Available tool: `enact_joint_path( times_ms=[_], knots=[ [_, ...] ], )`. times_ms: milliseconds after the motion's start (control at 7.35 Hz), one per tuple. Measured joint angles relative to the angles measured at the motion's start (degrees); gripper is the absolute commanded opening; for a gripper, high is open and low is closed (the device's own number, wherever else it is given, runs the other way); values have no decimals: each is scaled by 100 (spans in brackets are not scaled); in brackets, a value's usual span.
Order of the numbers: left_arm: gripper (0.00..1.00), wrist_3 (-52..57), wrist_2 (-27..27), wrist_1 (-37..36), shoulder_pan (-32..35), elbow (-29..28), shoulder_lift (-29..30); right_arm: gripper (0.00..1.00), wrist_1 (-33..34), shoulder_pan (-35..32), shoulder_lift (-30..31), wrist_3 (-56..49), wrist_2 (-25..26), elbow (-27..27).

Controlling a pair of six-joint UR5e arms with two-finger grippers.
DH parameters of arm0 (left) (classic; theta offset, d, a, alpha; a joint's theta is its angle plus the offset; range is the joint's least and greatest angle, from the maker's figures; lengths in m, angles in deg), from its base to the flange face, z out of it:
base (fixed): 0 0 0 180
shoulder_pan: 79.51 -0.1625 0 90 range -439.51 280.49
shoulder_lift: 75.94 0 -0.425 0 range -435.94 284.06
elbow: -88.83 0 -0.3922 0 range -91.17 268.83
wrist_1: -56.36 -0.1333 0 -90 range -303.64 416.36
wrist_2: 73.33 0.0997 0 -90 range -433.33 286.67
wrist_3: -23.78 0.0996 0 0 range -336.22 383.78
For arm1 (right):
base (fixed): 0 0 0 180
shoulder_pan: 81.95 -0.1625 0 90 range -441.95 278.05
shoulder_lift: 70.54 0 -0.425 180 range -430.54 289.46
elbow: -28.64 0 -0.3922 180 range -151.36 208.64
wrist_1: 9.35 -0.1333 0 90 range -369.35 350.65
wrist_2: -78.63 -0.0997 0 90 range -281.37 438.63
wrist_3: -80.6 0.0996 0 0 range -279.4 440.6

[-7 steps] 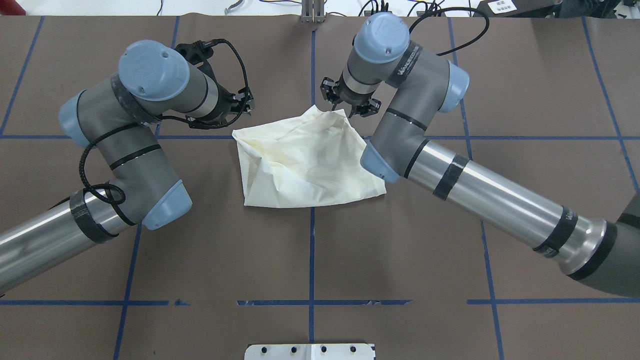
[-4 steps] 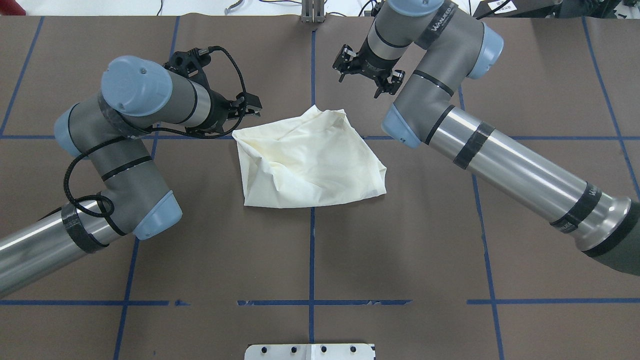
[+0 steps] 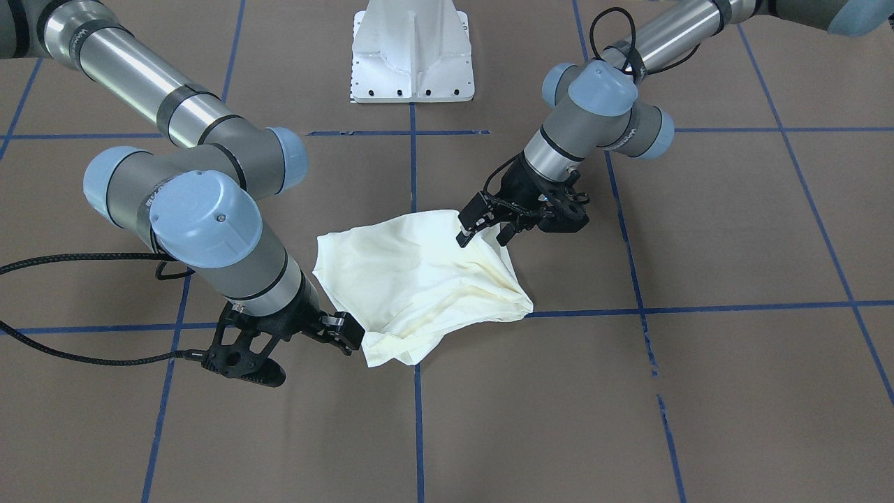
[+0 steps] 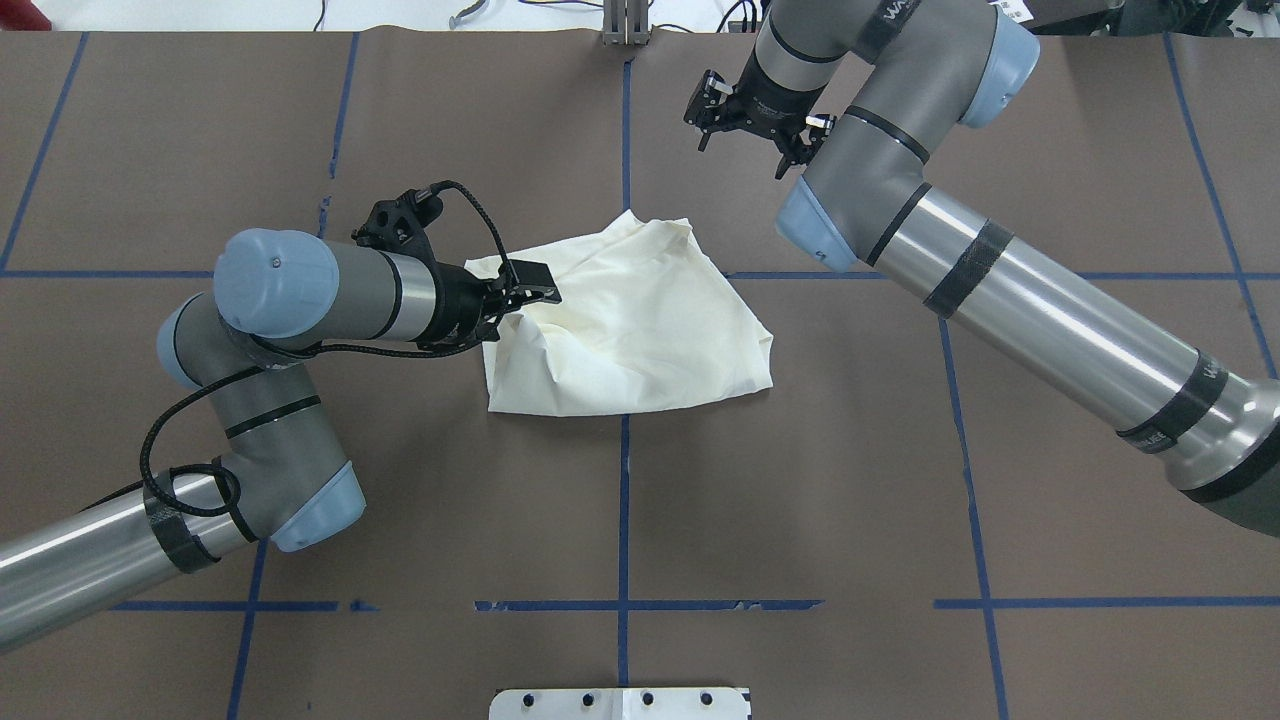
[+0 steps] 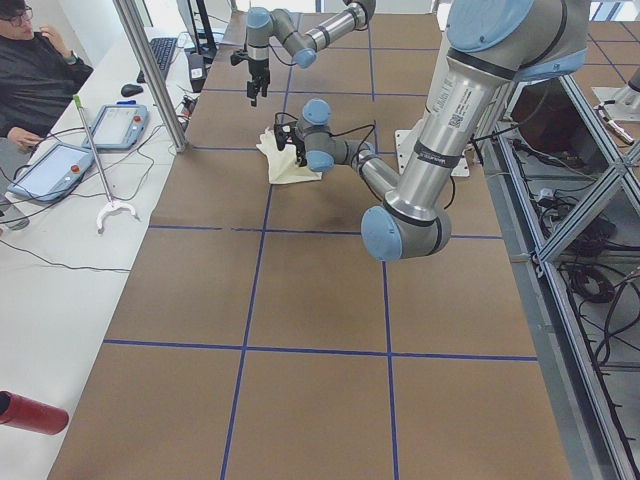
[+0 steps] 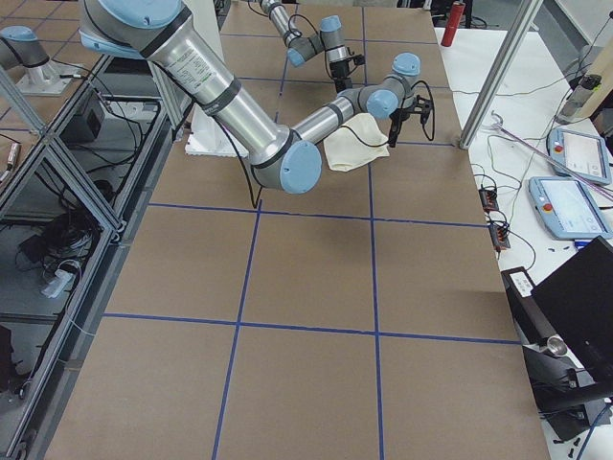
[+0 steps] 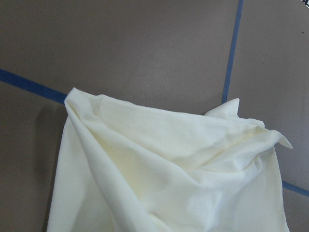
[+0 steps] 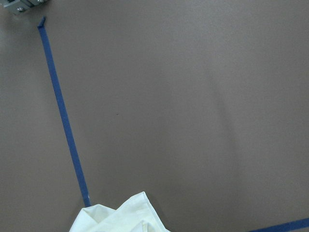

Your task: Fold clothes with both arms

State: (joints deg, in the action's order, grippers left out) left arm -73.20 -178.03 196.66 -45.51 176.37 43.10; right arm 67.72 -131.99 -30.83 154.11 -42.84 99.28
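The cream-white shirt [image 4: 640, 330] lies crumpled in a rough square at the table's middle; no print shows. It also shows in the front view [image 3: 412, 279] and the left wrist view [image 7: 169, 169]. My left gripper [image 4: 530, 285] hovers over the shirt's left edge with its jaws apart and empty; in the front view [image 3: 483, 230] it is at the shirt's upper right corner. My right gripper [image 4: 755, 125] is open and empty, raised beyond the shirt's far corner. In the front view [image 3: 342, 332] it appears beside the shirt's lower left. The right wrist view shows only a shirt corner [image 8: 120, 217].
The white pedestal base [image 3: 412, 56] stands at the robot's side of the table. Blue tape lines [image 4: 623, 500] cross the brown table cover. An operator [image 5: 35, 80] sits at a side bench with tablets [image 5: 50, 170]. A red cylinder [image 5: 30, 412] lies off the table.
My left gripper has swung right and come over the shirt's left edge. My right gripper has lifted off the shirt's far corner and moved away to the far right. The shirt has kept its shape.
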Motion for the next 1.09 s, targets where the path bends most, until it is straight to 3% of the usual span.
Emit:
enact_joint_path(
  times_ms=[816,1088],
  knots=[
    [100,-208,9,1096,-204,-627,67,100,189,-88,7,-21,-34,104],
    [100,-177,-207,1241,-221,-569,54,100,255,-107,15,-21,-40,157]
  ],
)
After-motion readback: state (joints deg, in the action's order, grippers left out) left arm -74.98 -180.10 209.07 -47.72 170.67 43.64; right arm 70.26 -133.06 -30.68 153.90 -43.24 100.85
